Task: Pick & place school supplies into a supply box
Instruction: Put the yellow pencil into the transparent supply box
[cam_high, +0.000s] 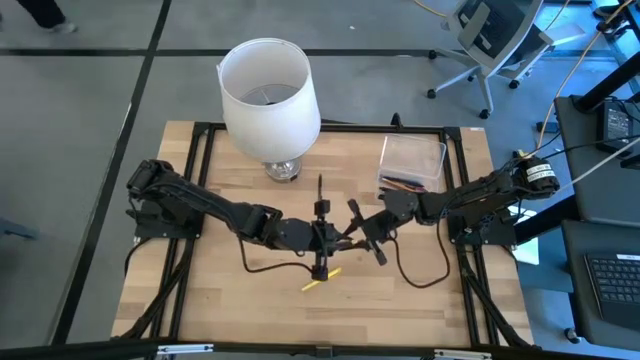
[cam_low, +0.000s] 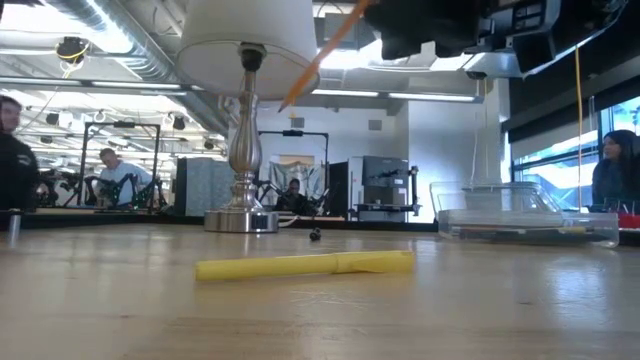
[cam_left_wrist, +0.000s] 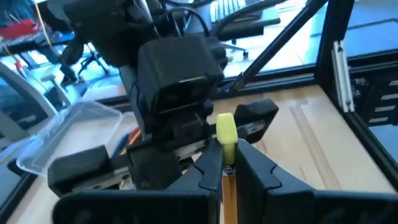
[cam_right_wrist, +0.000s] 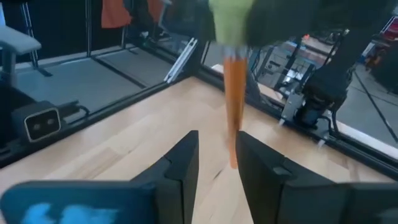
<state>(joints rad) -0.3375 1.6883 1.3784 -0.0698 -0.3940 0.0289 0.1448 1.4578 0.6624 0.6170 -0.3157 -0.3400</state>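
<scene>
High view: both dark arms meet over the middle of the wooden table (cam_high: 200, 290). The left gripper (cam_high: 322, 238) is clenched on an orange pencil (cam_left_wrist: 229, 193) with a yellow-green eraser end; in the left wrist view the pencil runs up between that arm's two fingers (cam_left_wrist: 261, 171), the eraser tip showing beyond them. The right gripper (cam_high: 368, 232) sits just right of the left one, facing it. In the right wrist view its fingers (cam_right_wrist: 180, 168) stand apart with a gap between them, and the pencil hangs in front of that gap; whether they touch it I cannot tell.

A yellow marker (cam_high: 321, 281) lies flat on the table, near the front edge and just in front of the two grippers; the low view shows it lying lengthwise across the boards. The supply box (cam_high: 411, 165), clear plastic, rests at the far right of the table beside the right arm, with a few thin pencils lying in it. A lamp with a large white shade (cam_high: 268, 92) and a silver base (cam_high: 282, 170) stands at the far side, left of the box. In the low view the orange pencil slants above the table in front of the shade, and people show in the room beyond the table.
</scene>
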